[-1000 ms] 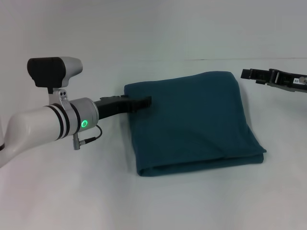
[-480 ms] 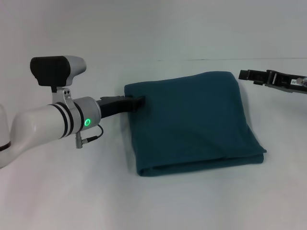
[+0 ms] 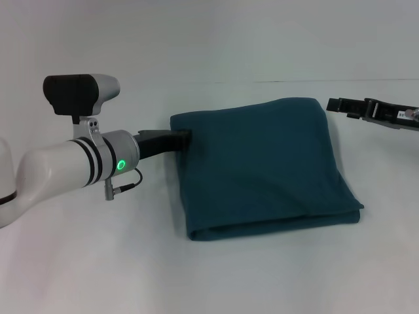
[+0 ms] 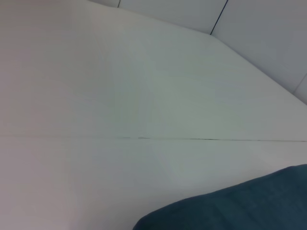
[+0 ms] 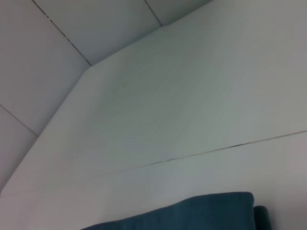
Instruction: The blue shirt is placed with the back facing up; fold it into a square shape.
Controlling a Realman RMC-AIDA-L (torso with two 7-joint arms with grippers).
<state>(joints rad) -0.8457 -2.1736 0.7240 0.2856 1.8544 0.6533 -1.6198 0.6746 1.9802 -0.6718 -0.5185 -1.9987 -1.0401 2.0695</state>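
Left tool (image 3: 185,136) touches the far-left edge of the blue shirt (image 3: 262,167), which lies folded on the tabletop (image 3: 131,261) to its right; I cannot tell its opening. Right tool (image 3: 335,104) hangs just beyond the far-right corner, so the left one is nearer

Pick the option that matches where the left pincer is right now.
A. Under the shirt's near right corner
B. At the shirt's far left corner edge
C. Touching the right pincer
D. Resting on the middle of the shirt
B: in the head view the left pincer sits at the far left corner edge of the folded blue shirt, while the right pincer hangs apart beyond the shirt's far right corner.
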